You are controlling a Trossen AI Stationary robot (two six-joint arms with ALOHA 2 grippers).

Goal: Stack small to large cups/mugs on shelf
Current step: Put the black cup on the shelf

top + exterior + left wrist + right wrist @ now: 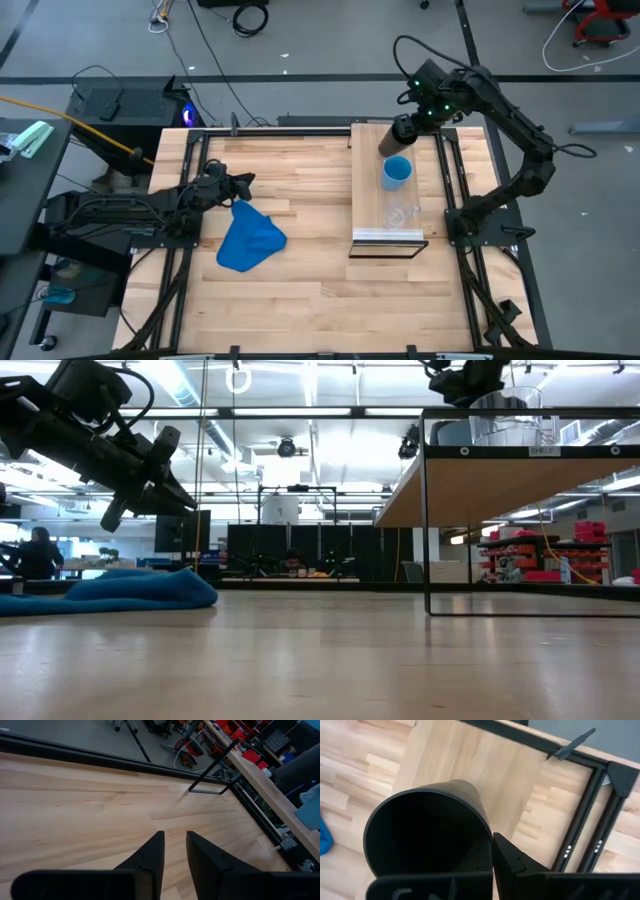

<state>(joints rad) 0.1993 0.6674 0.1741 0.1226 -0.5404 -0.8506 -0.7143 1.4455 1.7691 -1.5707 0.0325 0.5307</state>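
Observation:
The shelf (375,215) stands at the table's right side. On it rest a light-blue cup (396,172) near the middle and a clear cup (403,215) toward the near end, both on their bases; the low view shows the clear cup (510,420) too. My right gripper (402,128) hangs over the shelf's far end, shut on the black cup (427,830). My left gripper (174,840) is at the table's left side, above the wood, open with nothing between its fingers. My right gripper holds the black cup by its rim wall (487,837), coming from above and pointing steeply down. One finger (512,862) lies against the wall's outside; the other does not show against the dark inside. The cup hangs below the fingers, mouth up, clear of the shelf (470,765).
A crumpled blue cloth (250,240) lies on the tabletop near my left gripper. Black frame rails (455,175) run along the table's sides and far edge. Bare wood (320,190) spans the space between the cloth and the shelf.

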